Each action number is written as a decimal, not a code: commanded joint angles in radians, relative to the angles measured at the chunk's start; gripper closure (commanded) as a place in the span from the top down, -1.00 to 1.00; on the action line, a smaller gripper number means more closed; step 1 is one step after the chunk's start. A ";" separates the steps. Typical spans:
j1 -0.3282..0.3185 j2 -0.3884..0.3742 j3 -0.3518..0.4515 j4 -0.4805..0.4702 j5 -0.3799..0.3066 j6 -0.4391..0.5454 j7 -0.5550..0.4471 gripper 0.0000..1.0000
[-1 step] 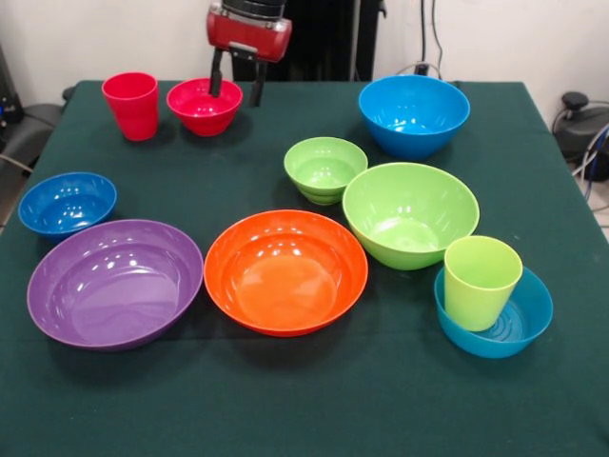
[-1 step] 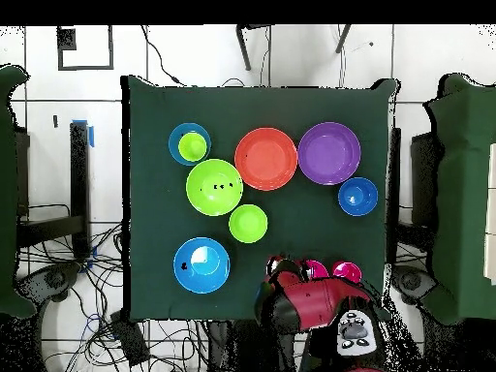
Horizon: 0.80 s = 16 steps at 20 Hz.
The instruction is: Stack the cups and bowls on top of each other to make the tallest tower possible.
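Hovering over the small red bowl (image 1: 204,105), the gripper (image 1: 236,89) hangs with fingers spread, one above the rim, nothing held. Red cup (image 1: 132,105): just beside that bowl. Lime-green cup (image 1: 480,282): seated in the teal-blue bowl (image 1: 514,333), far across the counter (image 1: 304,400). Next move, likely: pinch rim, lift, carry over. Obstacles between: large green bowl (image 1: 410,213), ribbed green bowl (image 1: 324,168).

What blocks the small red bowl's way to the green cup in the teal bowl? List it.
From the small red bowl, the small green bowl and large green bowl lie roughly between it and the green cup in the teal bowl.
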 commanded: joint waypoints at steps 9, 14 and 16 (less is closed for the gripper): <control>-0.063 0.023 0.180 -0.043 -0.085 0.019 -0.010 1.00; -0.109 0.034 0.232 -0.007 -0.094 0.043 -0.023 1.00; -0.108 0.044 0.231 0.000 -0.100 0.028 -0.017 1.00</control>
